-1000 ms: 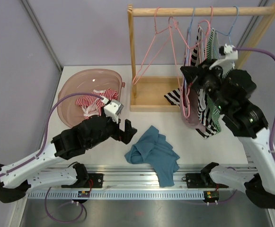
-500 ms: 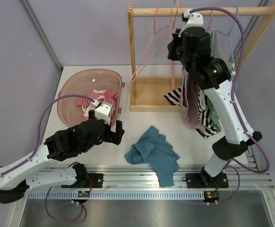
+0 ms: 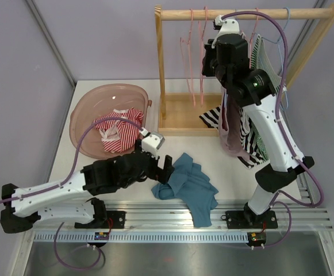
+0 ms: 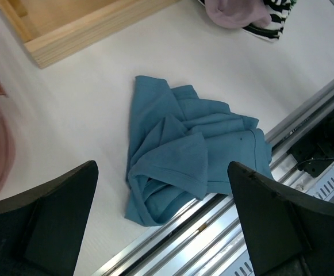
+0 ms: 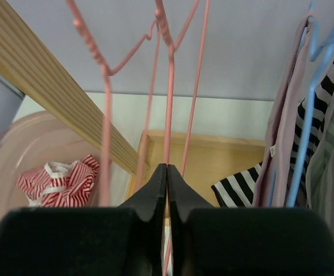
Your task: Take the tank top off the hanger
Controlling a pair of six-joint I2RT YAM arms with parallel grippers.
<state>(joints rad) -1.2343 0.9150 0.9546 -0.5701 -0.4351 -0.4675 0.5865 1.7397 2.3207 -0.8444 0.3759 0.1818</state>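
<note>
The left hand (image 4: 162,168) hovers well above the white worktop (image 4: 86,103), its fingers spread wide and holding nothing. Directly beneath it and just ahead lies the teal top (image 4: 184,144). It is off any hanger, crumpled into a soft folded heap with hemmed edges showing. Farther back, the right hand (image 5: 167,169) is up by the wooden rail (image 3: 304,11), its fingers pressed almost together on the wire of a bare pink hanger (image 5: 169,86). Striped and mauve garments (image 3: 241,123) hang to that hand's right.
</note>
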